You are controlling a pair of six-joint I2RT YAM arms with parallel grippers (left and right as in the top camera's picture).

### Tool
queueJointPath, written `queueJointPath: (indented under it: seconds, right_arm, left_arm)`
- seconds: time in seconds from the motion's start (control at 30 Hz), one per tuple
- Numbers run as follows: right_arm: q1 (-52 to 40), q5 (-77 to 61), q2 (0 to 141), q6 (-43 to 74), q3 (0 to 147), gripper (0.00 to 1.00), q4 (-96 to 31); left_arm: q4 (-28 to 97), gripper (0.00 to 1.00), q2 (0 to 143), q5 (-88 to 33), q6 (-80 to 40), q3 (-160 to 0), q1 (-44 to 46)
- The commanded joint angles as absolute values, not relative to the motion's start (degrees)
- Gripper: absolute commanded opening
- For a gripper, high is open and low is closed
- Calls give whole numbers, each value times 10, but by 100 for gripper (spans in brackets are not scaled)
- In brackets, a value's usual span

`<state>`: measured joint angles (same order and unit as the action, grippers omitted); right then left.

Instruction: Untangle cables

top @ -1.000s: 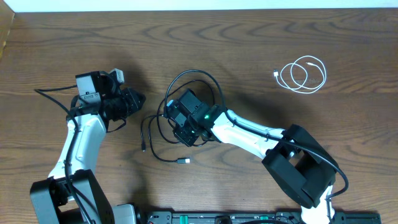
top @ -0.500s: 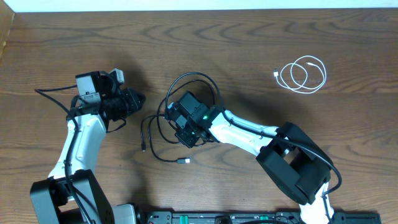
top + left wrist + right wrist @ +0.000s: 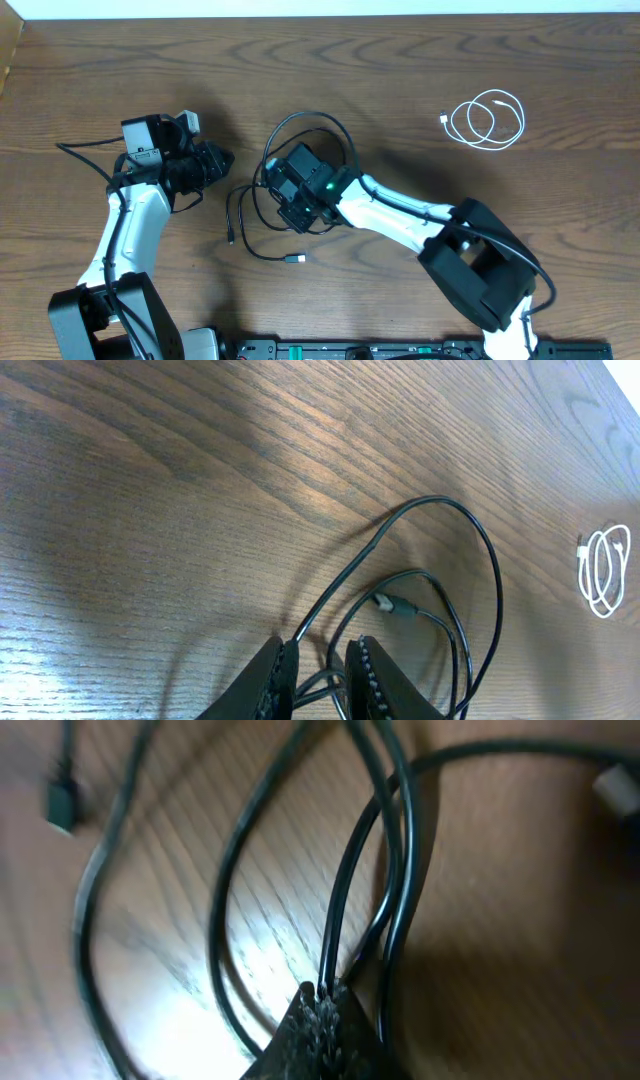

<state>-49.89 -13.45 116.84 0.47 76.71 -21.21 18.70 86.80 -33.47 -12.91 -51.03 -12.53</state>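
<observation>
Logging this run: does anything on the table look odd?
Only the black cable: its loops cross and overlap messily in the middle, pinched by the right gripper, while the white cable lies neatly coiled well apart.

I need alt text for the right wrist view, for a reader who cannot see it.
The right tool, shut, pinches strands of the black cable at the bottom centre of a blurred close-up. The cable's loops spread over the brown wooden table, with a dark plug end at the upper left.
</observation>
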Motion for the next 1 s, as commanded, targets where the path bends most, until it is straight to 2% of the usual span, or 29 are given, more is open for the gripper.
queueJointPath:
  seconds: [0.0, 0.23, 0.43, 0.6, 0.8, 0.97]
  right_arm:
    - [-499, -138, 1109, 5, 797, 1, -193]
    - [-498, -138, 1060, -3, 797, 1, -168]
    - [-496, -134, 1056, -3, 797, 1, -159]
    - [-485, -152, 1056, -3, 797, 1, -158]
    - [-447, -270, 1054, -3, 797, 1, -158]
    - [-412, -362, 1054, -3, 797, 1, -161]
  left_arm:
    - [189, 22, 872, -315, -147, -511, -124]
    - [198, 23, 872, -293, -178, -511, -124]
    - [201, 40, 872, -313, -179, -511, -124]
    - [204, 41, 872, -312, -142, -511, -124]
    - [207, 43, 889, -313, -147, -511, -124]
    - [233, 43, 915, -315, -215, -511, -124]
